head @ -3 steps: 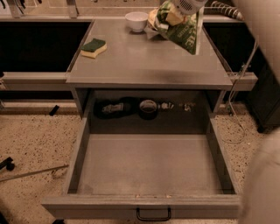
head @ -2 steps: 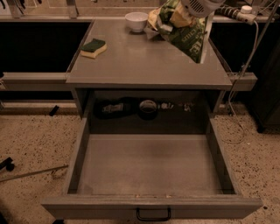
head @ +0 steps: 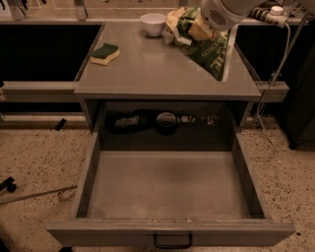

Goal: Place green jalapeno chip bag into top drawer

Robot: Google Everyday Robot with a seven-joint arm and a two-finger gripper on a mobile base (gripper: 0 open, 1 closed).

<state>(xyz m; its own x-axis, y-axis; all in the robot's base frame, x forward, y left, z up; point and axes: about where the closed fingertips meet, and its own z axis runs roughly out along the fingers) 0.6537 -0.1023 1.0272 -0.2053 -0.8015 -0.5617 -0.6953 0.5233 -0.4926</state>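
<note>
The green jalapeno chip bag [head: 209, 49] hangs tilted over the back right of the grey counter [head: 147, 69], its lower corner pointing down at the counter's right edge. My gripper [head: 201, 30] comes in from the top right under a round white wrist housing [head: 219, 14] and is shut on the bag's upper part. The top drawer [head: 172, 230] is pulled fully open below the counter. Its flat grey bottom is bare and a small black handle [head: 172, 242] sits on its front.
A green-and-yellow sponge [head: 104, 53] lies at the counter's left. A white bowl [head: 153, 23] and a brown-and-yellow snack bag [head: 176, 20] sit at the back. Dark objects [head: 129, 121] and a round roll [head: 166, 121] lie in the cavity behind the drawer. A cable [head: 275, 74] hangs at the right.
The bag has moved slightly right and toward the counter's front, held by the gripper. The large white arm section seen at the right edge has left the view.
</note>
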